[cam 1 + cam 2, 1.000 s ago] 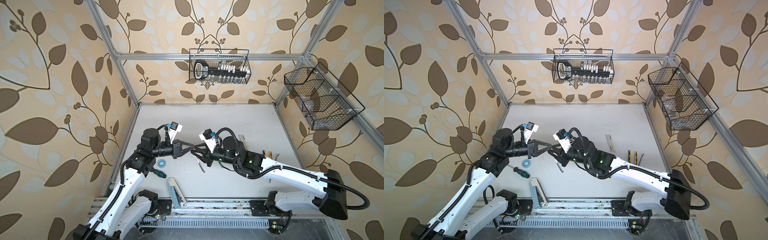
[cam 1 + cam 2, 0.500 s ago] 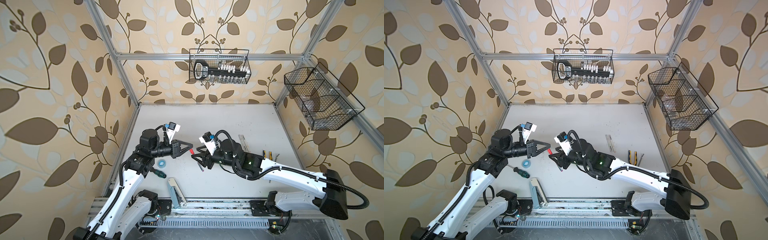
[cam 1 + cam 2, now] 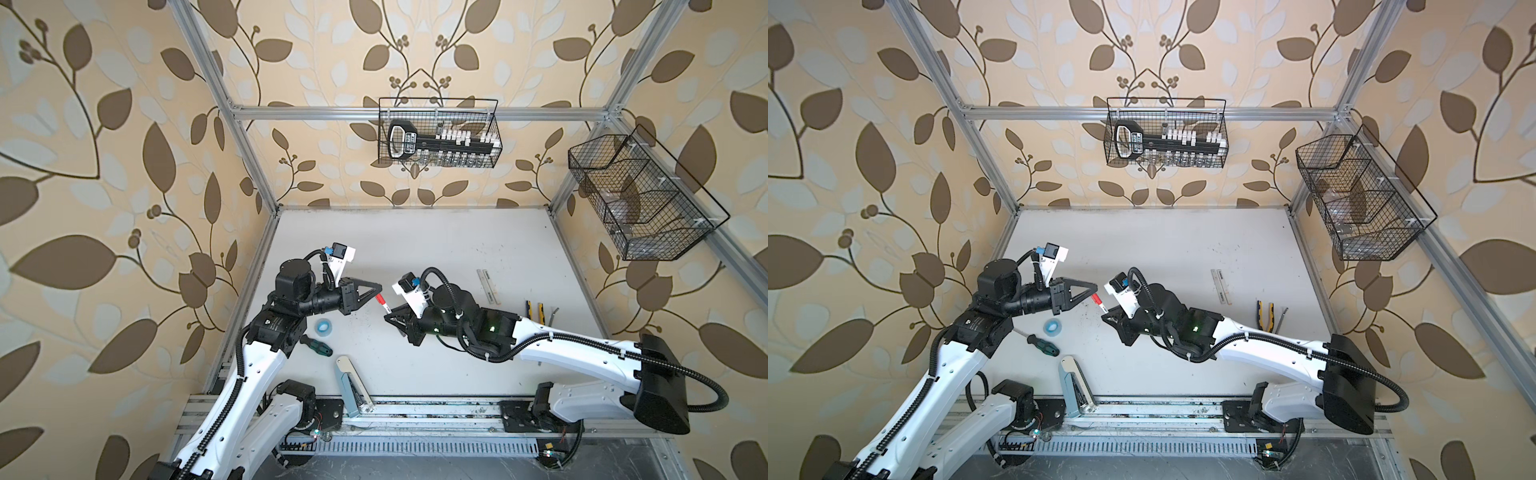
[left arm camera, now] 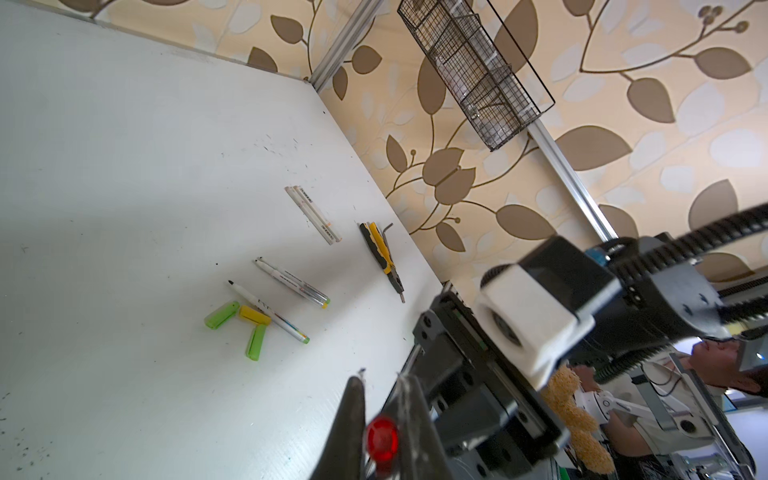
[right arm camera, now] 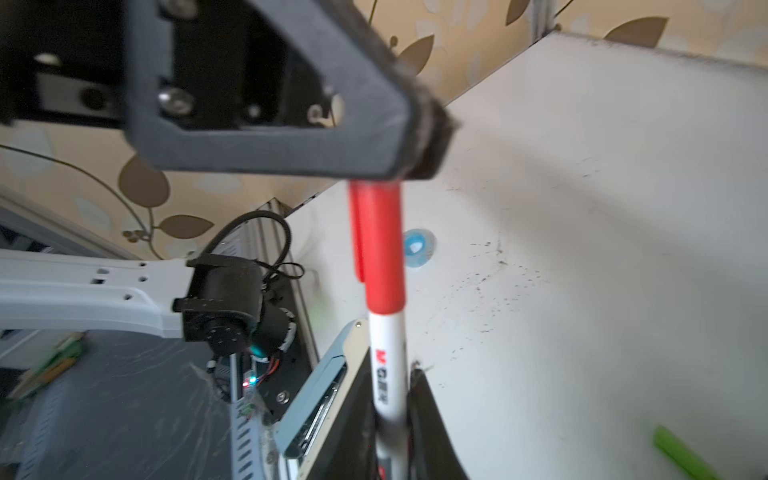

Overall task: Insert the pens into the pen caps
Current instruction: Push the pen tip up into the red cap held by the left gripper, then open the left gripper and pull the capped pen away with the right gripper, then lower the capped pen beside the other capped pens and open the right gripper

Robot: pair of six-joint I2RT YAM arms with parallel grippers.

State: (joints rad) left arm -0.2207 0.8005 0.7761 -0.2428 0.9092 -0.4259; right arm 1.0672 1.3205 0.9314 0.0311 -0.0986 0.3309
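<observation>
A white-barrelled pen (image 5: 388, 365) with a red pen cap (image 5: 380, 245) over its end hangs in the air between both grippers. In both top views my left gripper (image 3: 379, 291) (image 3: 1095, 291) is shut on the red cap (image 3: 379, 298); the left wrist view shows the cap (image 4: 382, 434) end-on between the fingers. My right gripper (image 3: 388, 318) (image 5: 390, 374) is shut on the white barrel. Other pens (image 4: 268, 309) (image 4: 293, 282) lie on the table beside two green caps (image 4: 222, 314) (image 4: 256, 341) and a yellow cap (image 4: 254, 315). Two thicker white pens (image 4: 313, 214) lie further back.
A blue tape roll (image 3: 323, 326), a green-and-black screwdriver (image 3: 318, 347) and a pale blue stapler (image 3: 349, 384) lie at the front left. Yellow-and-black pliers (image 3: 534, 309) lie at the right edge. Wire baskets (image 3: 438, 133) (image 3: 640, 199) hang on the back and right walls.
The grippers, overlapped a second ago, have drawn apart. The right gripper slid down along the pen and shut on its barrel. The left kept its hold on the red cap.
</observation>
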